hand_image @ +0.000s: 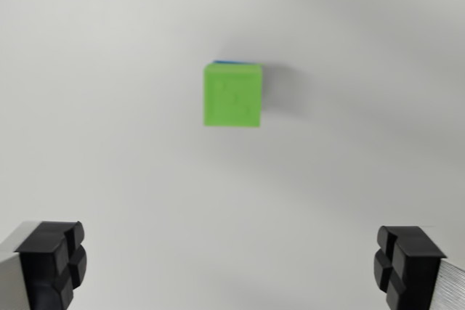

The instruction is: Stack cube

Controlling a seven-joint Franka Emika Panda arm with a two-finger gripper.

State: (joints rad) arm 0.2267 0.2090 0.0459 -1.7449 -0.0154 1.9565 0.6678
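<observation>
A green cube [232, 95] sits on the white surface in the upper middle of the wrist view, seen from above. A thin blue edge [234, 62] shows along its far side, so it rests on top of a blue cube that is almost wholly hidden. My gripper [231, 263] is open, well above and nearer than the cubes. Its black fingertips [52, 260] stand wide apart at the bottom corners of the view, with nothing between them.
A plain white tabletop [109, 143] fills the view around the cubes. A soft shadow [287, 96] falls to the right of the green cube.
</observation>
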